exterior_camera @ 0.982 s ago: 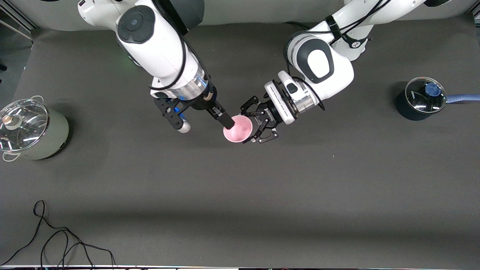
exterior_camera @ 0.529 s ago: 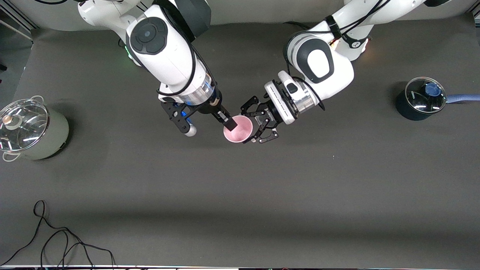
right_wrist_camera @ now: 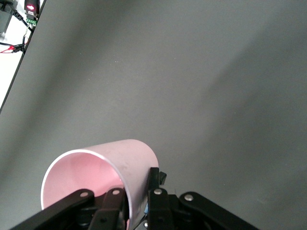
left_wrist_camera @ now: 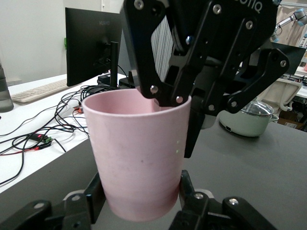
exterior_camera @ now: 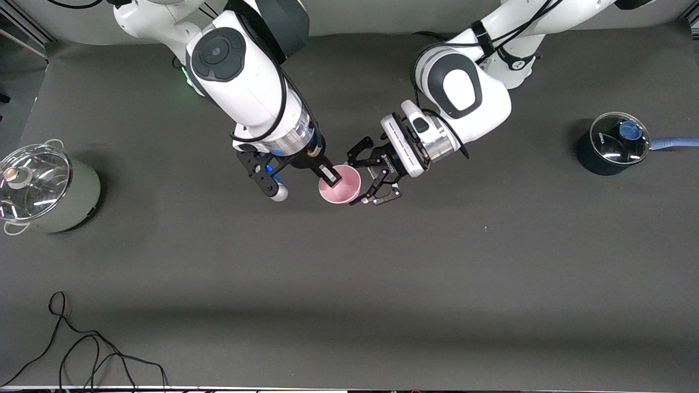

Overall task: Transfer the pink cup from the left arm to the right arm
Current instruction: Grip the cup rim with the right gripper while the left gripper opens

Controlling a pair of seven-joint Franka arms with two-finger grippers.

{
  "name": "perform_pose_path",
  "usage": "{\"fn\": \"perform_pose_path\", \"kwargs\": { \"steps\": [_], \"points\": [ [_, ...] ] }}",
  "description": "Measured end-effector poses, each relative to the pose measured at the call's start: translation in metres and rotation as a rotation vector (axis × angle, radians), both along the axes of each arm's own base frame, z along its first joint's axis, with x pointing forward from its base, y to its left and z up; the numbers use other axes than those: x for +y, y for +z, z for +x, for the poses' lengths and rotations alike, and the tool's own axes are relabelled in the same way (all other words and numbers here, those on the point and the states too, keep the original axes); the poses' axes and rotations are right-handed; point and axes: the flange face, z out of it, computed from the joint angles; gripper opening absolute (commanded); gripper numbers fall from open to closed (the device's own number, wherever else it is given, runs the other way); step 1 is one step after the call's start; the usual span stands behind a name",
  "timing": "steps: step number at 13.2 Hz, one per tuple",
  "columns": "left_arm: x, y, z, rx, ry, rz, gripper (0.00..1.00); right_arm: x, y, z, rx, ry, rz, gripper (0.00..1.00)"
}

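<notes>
My right gripper (exterior_camera: pixel 331 176) has just clamped on the cup's (exterior_camera: pixel 339 184) rim, one finger inside, while the left gripper (exterior_camera: pixel 365 184) stays closed round its side, so both hold it above mid-bench. Handover now waits on the left letting go. I can see the right's outer finger.

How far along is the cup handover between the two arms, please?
Done: the left gripper holds the pink cup above the table. In hand: the right gripper is shut on its rim. Left: the left gripper must let go.
</notes>
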Motion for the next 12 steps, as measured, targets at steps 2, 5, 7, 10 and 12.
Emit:
{"fn": "perform_pose_path", "kwargs": {
  "steps": [2,5,7,10,12],
  "points": [
    [0.0002,0.0001,0.0002,-0.002,0.0,0.001,0.49,0.0001,0.0,0.0001,-0.001,0.001,0.0,0.0],
    [0.0003,0.0007,0.0006,-0.004,0.0,0.0,0.7,-0.0001,0.0009,0.0005,-0.002,0.001,0.001,0.0],
    [0.0019,0.002,0.0026,-0.005,0.006,-0.001,0.76,-0.0008,0.0014,0.0002,0.0,0.002,-0.002,0.0],
    [0.0066,0.0026,0.0065,-0.004,0.017,-0.002,0.88,-0.0059,0.0042,0.0042,-0.008,-0.008,-0.002,0.0],
    [0.0079,0.0037,0.0081,-0.006,0.02,-0.004,0.99,-0.0064,0.0047,0.0046,-0.008,-0.009,-0.002,0.0]
  ]
}}
